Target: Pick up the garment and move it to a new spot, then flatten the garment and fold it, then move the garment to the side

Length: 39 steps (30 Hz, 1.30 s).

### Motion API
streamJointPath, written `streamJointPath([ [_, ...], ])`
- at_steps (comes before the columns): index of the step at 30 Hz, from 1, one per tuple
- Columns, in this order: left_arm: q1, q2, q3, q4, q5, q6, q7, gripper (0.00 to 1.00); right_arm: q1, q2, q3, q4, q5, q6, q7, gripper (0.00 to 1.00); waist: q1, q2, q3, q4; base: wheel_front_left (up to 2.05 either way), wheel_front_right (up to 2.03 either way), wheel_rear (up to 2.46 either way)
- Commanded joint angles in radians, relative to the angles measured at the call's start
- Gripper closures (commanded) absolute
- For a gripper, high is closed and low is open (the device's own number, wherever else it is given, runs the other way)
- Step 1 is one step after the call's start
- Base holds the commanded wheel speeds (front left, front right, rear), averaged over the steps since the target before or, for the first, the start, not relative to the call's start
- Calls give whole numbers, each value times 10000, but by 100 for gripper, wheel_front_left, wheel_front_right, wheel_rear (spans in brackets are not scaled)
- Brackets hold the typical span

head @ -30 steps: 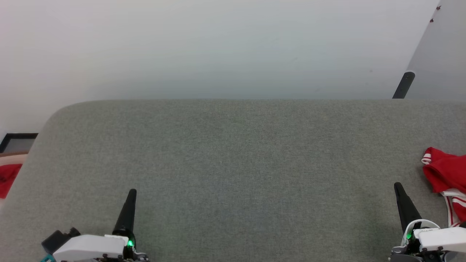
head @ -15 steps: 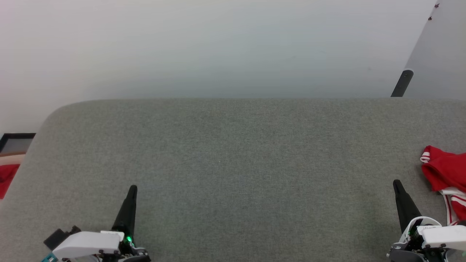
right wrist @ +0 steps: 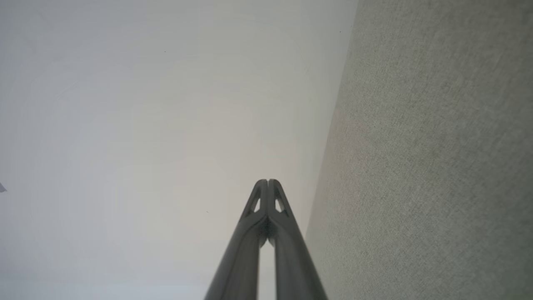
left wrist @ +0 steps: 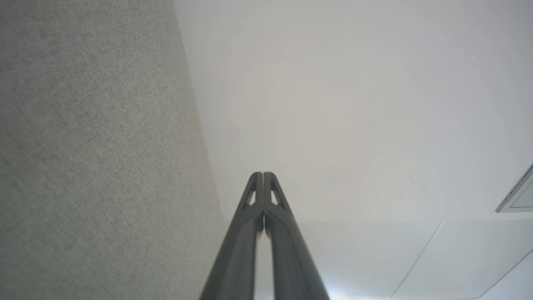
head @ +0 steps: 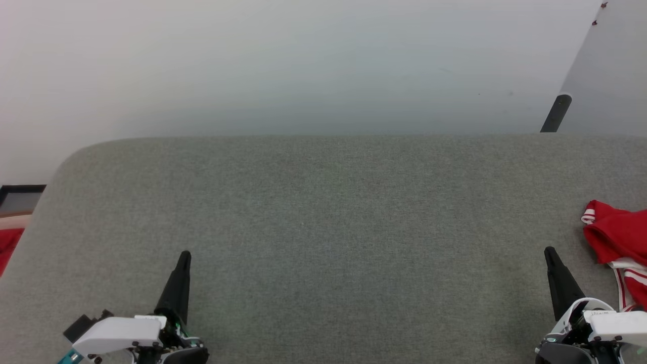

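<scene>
the garment (head: 617, 236) lies crumpled at the right edge of the frame, on the grey felt worktop (head: 328, 227), and part of it runs out of the picture. what shows is a bunched red fold with a red-and-white striped edge (head: 588, 218) at its upper left corner and more white striped trim lower down.

it looks like thin, soft jersey cloth: light, limp, with no shape of its own, and likely a bit slick. it should sag and trail when lifted, and a shallow pinch may slip off or catch only one layer. the raised red fold nearest the middle of the frame looks like the easiest place to take hold. the striped edge is a firmer seam and may give a surer grip.

the right claw (head: 549, 251) sits at the lower right, just beside the garment but apart from it. its fingers are pressed together and hold nothing. the left claw (head: 184, 255), at the lower left, is well away from the cloth and is likewise closed and empty. both will need to spread before any grasp.

as for containers, a dark-framed thing (head: 22, 194) sits at the far left edge, off the worktop, with a red patch (head: 7, 243) just below it. i cannot tell whether it is a bin or what the red is.
</scene>
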Motion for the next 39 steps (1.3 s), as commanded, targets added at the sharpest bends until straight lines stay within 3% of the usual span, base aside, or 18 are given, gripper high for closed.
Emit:
streamJointPath([
  [1,-113,-25,33,32,-162,-31,39,100,-180,49,-19,16,162,0,48,100,0,-1,5,-5,0,0,0],
  [39,-121,-91,129,29,-13,-31,109,100,-116,43,-7,12,127,0,38,100,0,-1,5,-5,0,0,0],
])
